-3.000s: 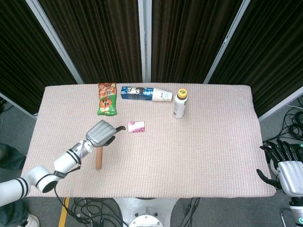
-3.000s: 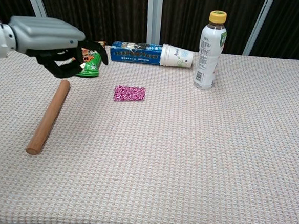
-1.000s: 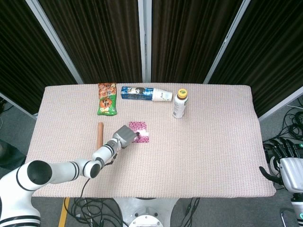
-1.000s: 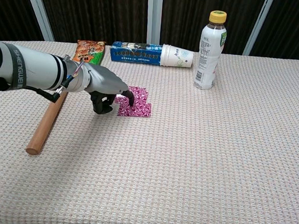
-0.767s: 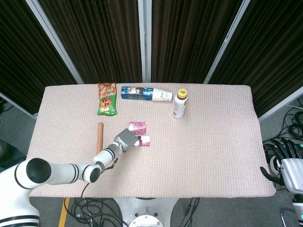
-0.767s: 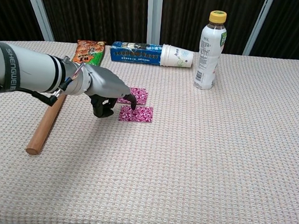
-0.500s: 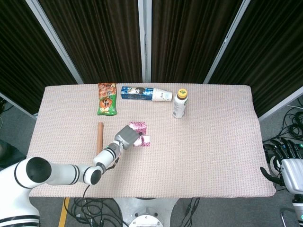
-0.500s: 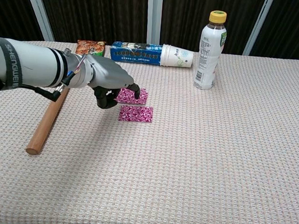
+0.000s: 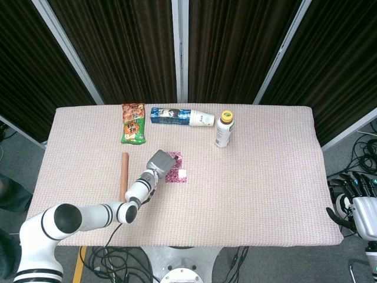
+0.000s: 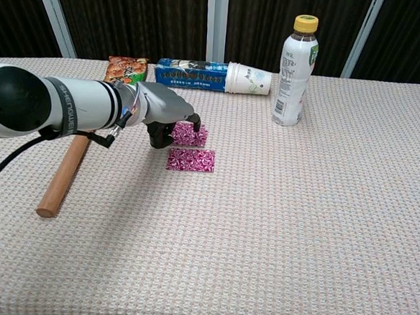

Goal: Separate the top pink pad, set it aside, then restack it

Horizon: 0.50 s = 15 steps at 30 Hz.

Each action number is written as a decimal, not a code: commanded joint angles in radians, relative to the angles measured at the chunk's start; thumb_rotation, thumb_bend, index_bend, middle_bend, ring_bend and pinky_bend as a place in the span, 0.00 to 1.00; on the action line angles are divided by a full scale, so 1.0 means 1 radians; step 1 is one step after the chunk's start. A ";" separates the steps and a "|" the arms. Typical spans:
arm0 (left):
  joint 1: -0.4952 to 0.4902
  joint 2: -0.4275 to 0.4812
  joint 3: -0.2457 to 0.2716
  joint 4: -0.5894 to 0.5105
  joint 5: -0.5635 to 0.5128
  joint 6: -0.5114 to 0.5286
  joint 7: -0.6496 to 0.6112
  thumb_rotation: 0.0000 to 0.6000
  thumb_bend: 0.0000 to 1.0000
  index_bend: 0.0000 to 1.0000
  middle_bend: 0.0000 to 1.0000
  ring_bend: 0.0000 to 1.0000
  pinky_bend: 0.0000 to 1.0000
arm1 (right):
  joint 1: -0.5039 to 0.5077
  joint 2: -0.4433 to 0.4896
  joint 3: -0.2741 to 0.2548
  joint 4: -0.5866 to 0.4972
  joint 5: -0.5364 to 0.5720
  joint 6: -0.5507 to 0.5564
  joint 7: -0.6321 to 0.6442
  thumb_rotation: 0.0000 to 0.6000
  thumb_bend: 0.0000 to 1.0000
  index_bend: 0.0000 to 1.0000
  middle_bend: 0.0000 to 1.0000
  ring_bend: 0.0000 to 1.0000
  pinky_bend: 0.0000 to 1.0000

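Note:
Two pink patterned pads lie apart near the table's middle. The far pad (image 9: 175,158) (image 10: 191,135) is partly under my left hand (image 9: 159,163) (image 10: 167,115), whose curled fingertips (image 10: 194,121) rest on its top edge. The near pad (image 9: 178,175) (image 10: 191,160) lies flat and free just in front of it, touching nothing. Whether the left hand grips the far pad does not show; nothing is lifted. My right hand (image 9: 357,205) hangs off the table's right front corner with its fingers apart, holding nothing.
A wooden rod (image 9: 124,175) (image 10: 69,168) lies left of my left arm. Along the back stand a snack bag (image 9: 133,122) (image 10: 126,69), a blue box (image 9: 169,115) (image 10: 190,75) with a paper cup (image 9: 202,119) (image 10: 248,79), and a bottle (image 9: 223,130) (image 10: 295,70).
My left hand dragged one pad off the stack toward the front, let it go, then drew back and now rests over the far pad. The right hand stayed put.

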 commanded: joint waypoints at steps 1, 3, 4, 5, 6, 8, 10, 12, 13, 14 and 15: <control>0.000 -0.009 0.001 0.015 -0.006 -0.018 0.015 1.00 0.61 0.22 0.91 0.89 0.99 | 0.001 0.000 0.001 0.001 0.002 -0.002 0.001 0.89 0.17 0.21 0.13 0.00 0.00; 0.003 -0.007 0.005 0.015 -0.011 -0.024 0.021 1.00 0.61 0.22 0.91 0.89 0.99 | 0.001 -0.001 0.002 0.003 0.003 -0.002 0.003 0.88 0.17 0.21 0.13 0.00 0.00; 0.005 -0.004 0.007 0.015 -0.013 -0.025 0.024 1.00 0.61 0.22 0.91 0.89 0.99 | 0.001 -0.001 0.003 0.004 0.004 -0.002 0.004 0.88 0.17 0.21 0.13 0.00 0.00; 0.007 0.002 0.010 0.011 -0.017 -0.026 0.028 1.00 0.61 0.22 0.91 0.89 0.99 | 0.001 -0.001 0.003 0.005 0.005 -0.002 0.006 0.87 0.17 0.21 0.13 0.00 0.00; 0.009 0.007 0.012 0.006 -0.019 -0.025 0.030 1.00 0.61 0.22 0.91 0.89 0.99 | 0.001 -0.002 0.003 0.006 0.004 -0.002 0.007 0.87 0.17 0.21 0.13 0.00 0.00; 0.016 0.025 0.017 -0.010 -0.017 -0.018 0.032 1.00 0.61 0.22 0.91 0.89 0.99 | 0.000 -0.002 0.003 0.008 0.003 0.000 0.010 0.88 0.17 0.21 0.13 0.00 0.00; 0.023 0.042 0.027 -0.028 -0.012 -0.014 0.036 1.00 0.61 0.22 0.91 0.89 0.99 | 0.000 -0.003 0.003 0.009 0.003 0.000 0.011 0.89 0.17 0.21 0.13 0.00 0.00; 0.028 0.066 0.039 -0.051 -0.015 -0.013 0.044 1.00 0.61 0.22 0.91 0.89 0.99 | 0.001 -0.004 0.003 0.009 0.001 -0.001 0.010 0.89 0.17 0.21 0.13 0.00 0.00; 0.029 0.076 0.044 -0.061 -0.019 -0.012 0.048 1.00 0.61 0.22 0.91 0.89 0.99 | 0.002 -0.004 0.003 0.008 -0.001 -0.001 0.010 0.88 0.17 0.21 0.13 0.00 0.00; 0.032 0.089 0.049 -0.075 -0.023 -0.010 0.050 1.00 0.61 0.22 0.91 0.89 0.99 | 0.002 -0.004 0.002 0.006 -0.004 0.001 0.009 0.87 0.17 0.21 0.13 0.00 0.00; 0.034 0.099 0.052 -0.085 -0.025 -0.008 0.051 1.00 0.61 0.22 0.91 0.89 0.99 | 0.002 -0.004 0.002 0.005 -0.006 0.002 0.008 0.88 0.17 0.21 0.13 0.00 0.00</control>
